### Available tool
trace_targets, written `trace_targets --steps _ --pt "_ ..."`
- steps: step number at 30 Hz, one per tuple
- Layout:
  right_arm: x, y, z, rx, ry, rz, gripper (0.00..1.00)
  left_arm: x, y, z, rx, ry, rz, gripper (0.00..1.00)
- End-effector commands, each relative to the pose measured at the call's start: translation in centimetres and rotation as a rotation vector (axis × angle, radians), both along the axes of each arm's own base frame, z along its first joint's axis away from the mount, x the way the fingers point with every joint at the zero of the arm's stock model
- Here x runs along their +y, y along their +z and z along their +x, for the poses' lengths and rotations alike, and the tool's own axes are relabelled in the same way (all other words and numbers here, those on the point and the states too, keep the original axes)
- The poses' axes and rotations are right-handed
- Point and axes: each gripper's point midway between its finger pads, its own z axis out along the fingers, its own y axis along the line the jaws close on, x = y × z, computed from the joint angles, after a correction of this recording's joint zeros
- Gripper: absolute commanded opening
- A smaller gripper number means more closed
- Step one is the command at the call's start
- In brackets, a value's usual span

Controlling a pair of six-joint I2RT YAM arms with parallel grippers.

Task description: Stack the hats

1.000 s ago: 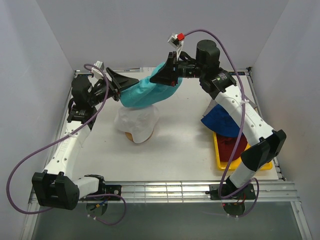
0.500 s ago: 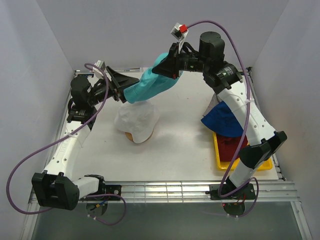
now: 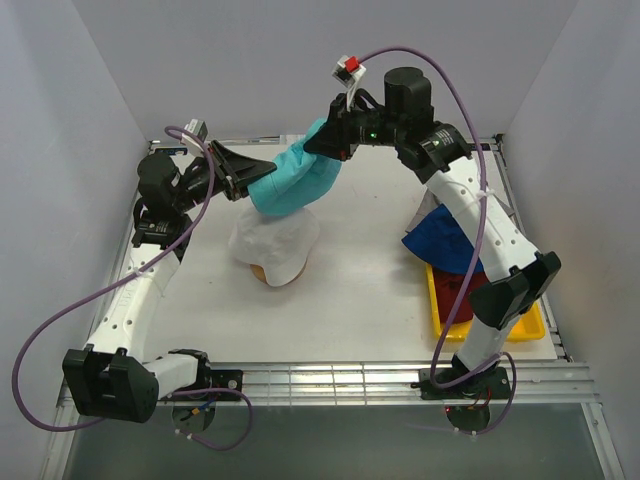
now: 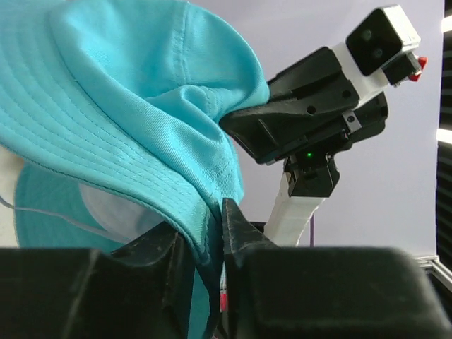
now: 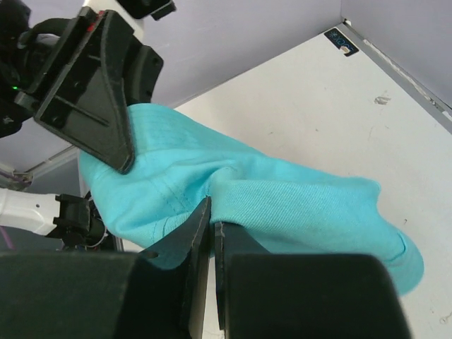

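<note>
A teal hat (image 3: 298, 180) hangs in the air between my two grippers, over the white hat (image 3: 275, 245) that sits on the wooden stand (image 3: 262, 273). My left gripper (image 3: 262, 172) is shut on the teal hat's (image 4: 127, 92) brim; in the left wrist view the fabric is pinched between the fingertips (image 4: 208, 219). My right gripper (image 3: 318, 143) is shut on a fold of the teal hat (image 5: 296, 198) at its far side, its jaws (image 5: 212, 212) almost touching. A navy blue hat (image 3: 445, 245) and a dark red hat (image 3: 468, 290) lie on the right.
The yellow tray (image 3: 535, 330) sits at the right edge of the table, under the navy and dark red hats. The right arm arches over them. Walls close the table in on the left, back and right.
My left gripper has closed on the teal hat's brim. The right gripper has carried its side of the hat a little toward the back, bunching the hat above the white one.
</note>
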Motion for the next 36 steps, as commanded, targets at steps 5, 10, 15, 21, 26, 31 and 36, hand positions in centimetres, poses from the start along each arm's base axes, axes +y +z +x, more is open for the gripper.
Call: trace_targets --steps 5,10,15,21,26,31,36 --pt "0.1 -0.3 1.6 0.024 -0.082 -0.013 0.08 0.3 1.2 -0.5 -0.039 0.022 -0.008 0.00" --pt "-0.1 -0.5 2.9 0.074 -0.170 -0.009 0.18 0.8 3.7 1.2 -0.076 0.097 -0.007 0.00" --pt "-0.1 -0.9 4.4 0.154 -0.261 -0.011 0.29 1.3 4.9 2.7 -0.100 0.167 -0.014 0.00" --pt "-1.5 -0.7 5.3 0.196 -0.367 0.002 0.74 1.8 6.4 4.0 -0.127 0.212 -0.080 0.00" --pt "-3.7 -1.2 6.1 0.250 -0.440 0.014 0.90 1.7 8.3 4.7 -0.173 0.210 -0.122 0.00" --pt "-5.6 -2.1 6.4 0.305 -0.478 0.029 0.90 1.3 9.0 5.3 -0.204 0.182 -0.156 0.00" --pt "-6.9 -2.6 6.6 0.337 -0.502 0.073 0.90 1.3 8.1 5.4 -0.187 0.183 -0.161 0.00"
